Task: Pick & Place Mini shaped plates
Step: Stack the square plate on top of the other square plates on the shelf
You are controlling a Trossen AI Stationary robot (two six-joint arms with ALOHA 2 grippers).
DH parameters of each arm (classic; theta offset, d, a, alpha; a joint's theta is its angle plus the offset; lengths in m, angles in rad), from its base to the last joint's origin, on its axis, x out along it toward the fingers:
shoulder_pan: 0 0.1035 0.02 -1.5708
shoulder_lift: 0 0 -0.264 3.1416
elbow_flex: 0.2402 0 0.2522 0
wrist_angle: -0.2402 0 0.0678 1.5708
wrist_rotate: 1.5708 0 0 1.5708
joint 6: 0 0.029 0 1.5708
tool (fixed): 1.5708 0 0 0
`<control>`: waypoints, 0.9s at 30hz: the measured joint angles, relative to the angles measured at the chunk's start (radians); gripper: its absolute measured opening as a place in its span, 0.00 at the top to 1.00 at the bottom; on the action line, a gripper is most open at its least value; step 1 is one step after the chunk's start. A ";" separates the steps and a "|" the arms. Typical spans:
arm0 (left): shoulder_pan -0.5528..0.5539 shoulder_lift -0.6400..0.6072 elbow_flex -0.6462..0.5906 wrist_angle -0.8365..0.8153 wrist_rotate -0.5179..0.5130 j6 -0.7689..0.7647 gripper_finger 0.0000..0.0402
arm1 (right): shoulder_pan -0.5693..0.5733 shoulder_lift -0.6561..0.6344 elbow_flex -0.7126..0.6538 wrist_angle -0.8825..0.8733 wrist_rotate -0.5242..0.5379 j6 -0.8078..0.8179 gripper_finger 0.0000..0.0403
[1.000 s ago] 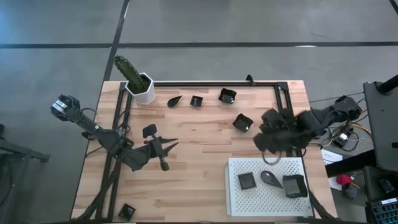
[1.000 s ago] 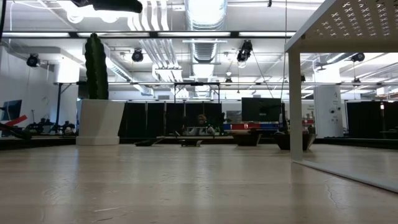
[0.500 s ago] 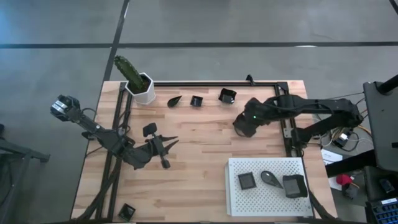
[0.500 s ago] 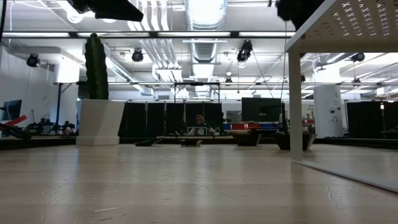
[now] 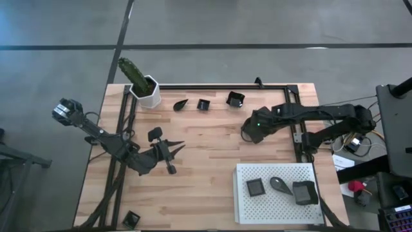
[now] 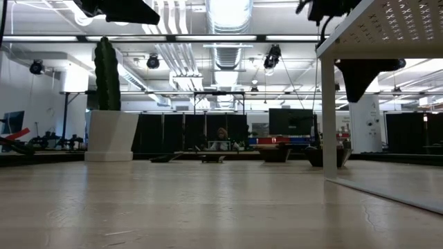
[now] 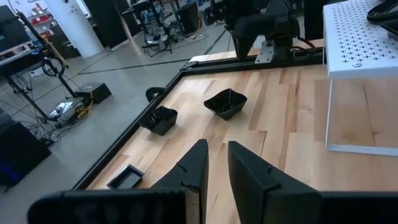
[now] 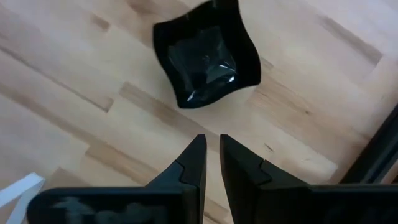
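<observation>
My right gripper hangs pointing down over a black square plate with a wavy rim. That plate lies flat on the wood right of centre. The fingers are shut and stand clear above it. More mini plates lie by the far edge: a leaf-shaped one and two square ones. Three more rest on the white perforated tray. My left gripper waits slightly open at centre left, above the table.
A white pot with a green cactus stands at the far left corner. A black frame runs along the far and side edges. One more dark plate lies at the near left corner. Bare wood spans the table's middle.
My right gripper has swung from above the tray's far edge toward the table's left, has come down and tipped to point more steeply down, and now hangs over the wavy square plate. No plate has moved.
</observation>
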 joint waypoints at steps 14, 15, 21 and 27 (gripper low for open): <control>0.000 0.000 0.000 0.008 0.000 -0.015 0.86 | -0.023 0.000 -0.126 0.171 0.041 0.199 0.65; 0.000 0.000 0.000 0.008 0.000 -0.015 0.86 | -0.031 0.000 -0.139 0.199 0.042 0.212 0.63; 0.000 0.000 0.000 0.008 0.000 -0.015 0.86 | -0.076 0.000 -0.232 0.313 0.016 0.276 0.59; 0.000 0.000 0.000 0.007 0.000 -0.014 0.86 | -0.100 0.000 -0.262 0.318 0.006 0.310 0.58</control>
